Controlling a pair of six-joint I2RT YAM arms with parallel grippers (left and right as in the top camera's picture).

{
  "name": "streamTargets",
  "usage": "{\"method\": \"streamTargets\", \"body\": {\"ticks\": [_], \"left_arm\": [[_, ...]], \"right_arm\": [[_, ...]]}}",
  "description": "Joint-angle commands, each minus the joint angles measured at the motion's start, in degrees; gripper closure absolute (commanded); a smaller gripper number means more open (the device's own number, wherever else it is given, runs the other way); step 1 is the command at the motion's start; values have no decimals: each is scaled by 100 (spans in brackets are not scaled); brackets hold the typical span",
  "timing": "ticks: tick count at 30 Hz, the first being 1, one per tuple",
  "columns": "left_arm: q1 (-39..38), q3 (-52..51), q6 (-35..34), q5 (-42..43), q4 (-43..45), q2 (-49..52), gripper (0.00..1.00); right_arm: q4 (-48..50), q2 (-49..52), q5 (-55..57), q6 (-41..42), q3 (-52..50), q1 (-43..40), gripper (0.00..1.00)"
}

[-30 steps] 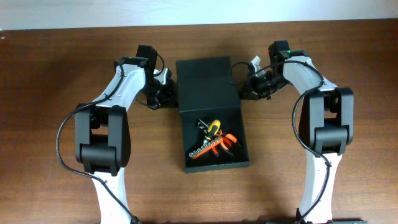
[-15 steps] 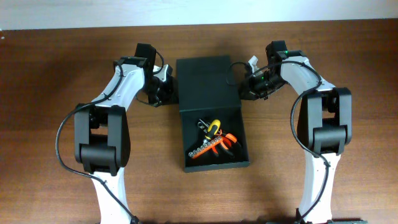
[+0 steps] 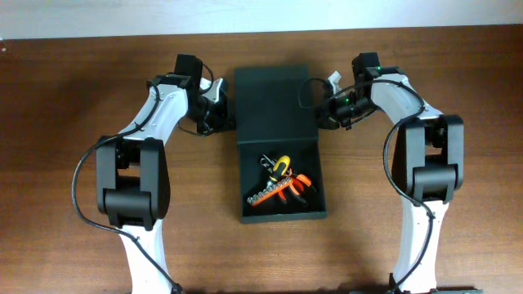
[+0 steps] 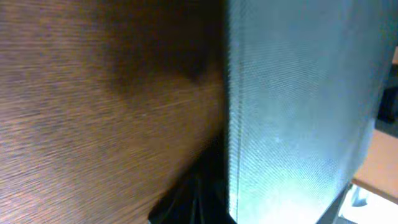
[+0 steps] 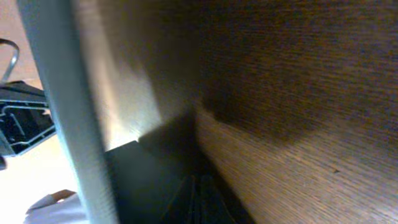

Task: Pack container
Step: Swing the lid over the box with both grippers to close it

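The dark green-black container lies open at the table's middle. Inside are a yellow-handled tool, orange-handled pliers and a strip of bits. Its flap lid stretches toward the back. My left gripper sits at the lid's left edge and my right gripper at its right edge. In the left wrist view the shut fingers lie low beside the lid. In the right wrist view the shut fingers lie beside the lid's edge.
The brown wooden table runs to a pale wall strip at the back. Both arms bend in from the front toward the lid, with cables looping beside them.
Both grippers have stayed close to the lid's sides. The lid looks narrower and its back edge has shifted; the container's base has stayed about where it was.
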Motion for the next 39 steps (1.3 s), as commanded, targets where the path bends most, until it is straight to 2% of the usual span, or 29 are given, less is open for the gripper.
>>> {"method": "streamTargets", "body": {"ticks": [1,5,13,23,34,39], "left_arm": [[-61,-7,271,756,20,-17,98],[-57,-7,804,1733,35,-17,98],[-57,-7,844,2546,-11,-17,98],[-44,-4,1029,3635,-11,-17,98],[177,-4,1027,3659,-37,-22,98],[278,-4,1169,3659,-396,-101,98]], "right_arm": [[28,79,-782,114,52,-48,96],[-133,76,-1414,116,273,-234,96],[-1357,72,-1449,57,800,-549,96],[-2835,70,-1493,-852,1591,-562,96],[-3021,70,-1491,-866,2068,-562,96],[-3134,68,-1493,-868,2070,-562,96]]}}
